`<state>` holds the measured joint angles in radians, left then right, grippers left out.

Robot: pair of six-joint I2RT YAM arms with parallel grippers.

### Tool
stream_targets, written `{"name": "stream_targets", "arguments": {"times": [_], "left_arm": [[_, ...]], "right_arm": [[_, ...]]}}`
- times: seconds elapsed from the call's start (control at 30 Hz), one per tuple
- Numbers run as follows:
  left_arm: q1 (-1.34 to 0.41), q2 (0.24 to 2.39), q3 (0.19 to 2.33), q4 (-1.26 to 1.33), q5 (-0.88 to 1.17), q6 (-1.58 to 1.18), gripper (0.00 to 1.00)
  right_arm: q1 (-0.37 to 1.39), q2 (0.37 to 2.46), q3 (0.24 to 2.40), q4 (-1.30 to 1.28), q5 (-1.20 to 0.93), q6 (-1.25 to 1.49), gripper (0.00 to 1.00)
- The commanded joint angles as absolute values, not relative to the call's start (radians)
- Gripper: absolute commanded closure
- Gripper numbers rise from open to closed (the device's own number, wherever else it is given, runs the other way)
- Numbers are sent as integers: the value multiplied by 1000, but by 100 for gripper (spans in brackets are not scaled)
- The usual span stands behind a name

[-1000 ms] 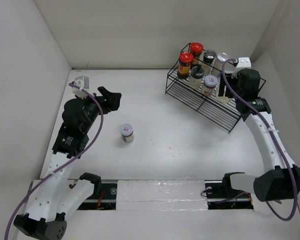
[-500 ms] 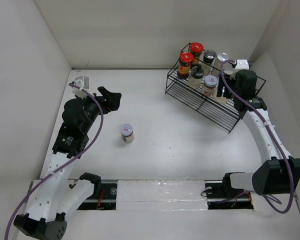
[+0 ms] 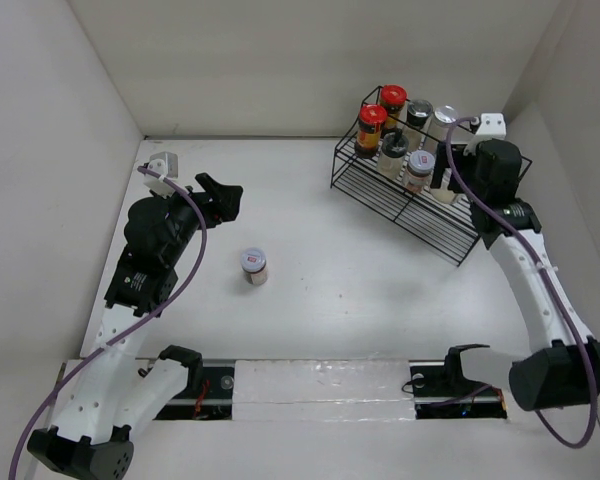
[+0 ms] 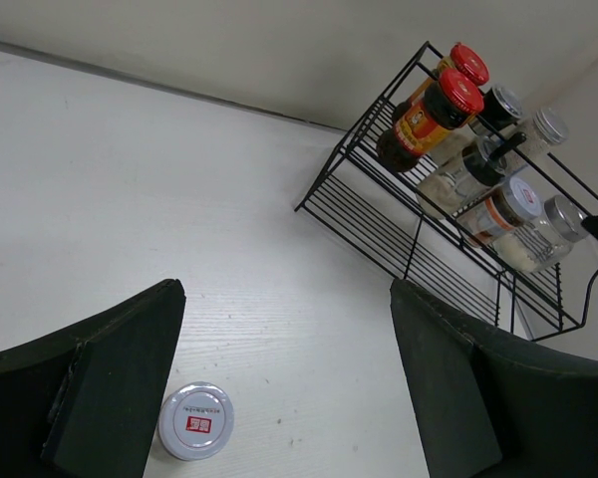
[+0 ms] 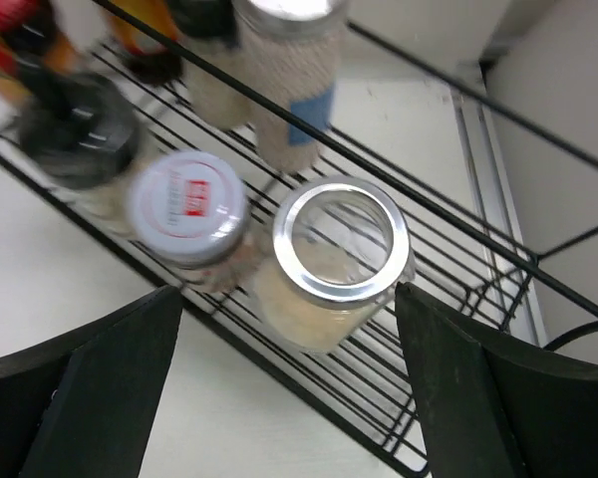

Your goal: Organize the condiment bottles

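One spice jar with a white cap (image 3: pixel 253 265) stands alone on the table; in the left wrist view it (image 4: pixel 195 420) sits by my left finger. My left gripper (image 3: pixel 225 195) (image 4: pixel 287 289) is open and empty, up and left of it. Several condiment bottles with red (image 3: pixel 372 118), black (image 3: pixel 418 108), silver (image 3: pixel 443 115) and white (image 3: pixel 420 160) caps stand in a black wire rack (image 3: pixel 430 215). My right gripper (image 3: pixel 445 165) (image 5: pixel 287 292) is open above the rack's right part, over a wider silver-lidded jar (image 5: pixel 344 249) that stands beside a white-capped jar (image 5: pixel 187 207).
The rack (image 4: pixel 419 249) (image 5: pixel 458 299) stands at the back right near the walls. White walls close in the table on the left, back and right. A rail with clamps runs along the near edge (image 3: pixel 320 385).
My right wrist shifted slightly back and forth over the rack's right end. The left arm and the lone jar have not moved.
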<state>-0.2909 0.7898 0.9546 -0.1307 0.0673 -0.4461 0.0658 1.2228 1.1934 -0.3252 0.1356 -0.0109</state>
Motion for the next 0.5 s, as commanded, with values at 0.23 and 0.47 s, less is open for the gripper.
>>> {"name": "stream_targets", "arguments": {"times": [0.23, 0.47], "left_arm": [[-287, 781, 943, -100, 37, -437, 20], [-287, 759, 943, -109, -14, -437, 20]], "right_arm": [[457, 1190, 1175, -73, -52, -98, 15], [802, 1507, 1170, 20, -172, -163, 11]]}}
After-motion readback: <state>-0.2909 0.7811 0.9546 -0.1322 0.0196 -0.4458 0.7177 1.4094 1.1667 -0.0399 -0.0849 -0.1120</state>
